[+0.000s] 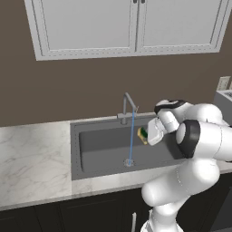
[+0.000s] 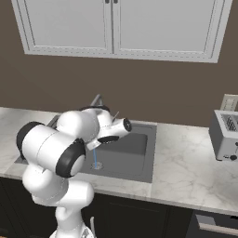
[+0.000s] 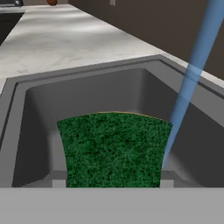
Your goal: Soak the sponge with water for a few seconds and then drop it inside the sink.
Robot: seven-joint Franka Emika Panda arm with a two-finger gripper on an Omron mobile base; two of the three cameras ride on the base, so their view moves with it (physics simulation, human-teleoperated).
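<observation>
A dark grey recessed sink set in a marble counter; a thin light-blue stream of water falls straight from the slim angular faucet to the round drain on the basin floor. The counter runs along a brown wall beneath white upper cabinets, above dark lower cabinet fronts; in the right base view a toaster stands on the counter well to the right of the basin, below a wall outlet. The gripper is held above the basin, just to the right of the stream, its fingers closed on the sponge. In the hand view the green face of the sponge spans the space between the fingertips, with the stream passing beside one edge; contact between water and sponge cannot be determined.
</observation>
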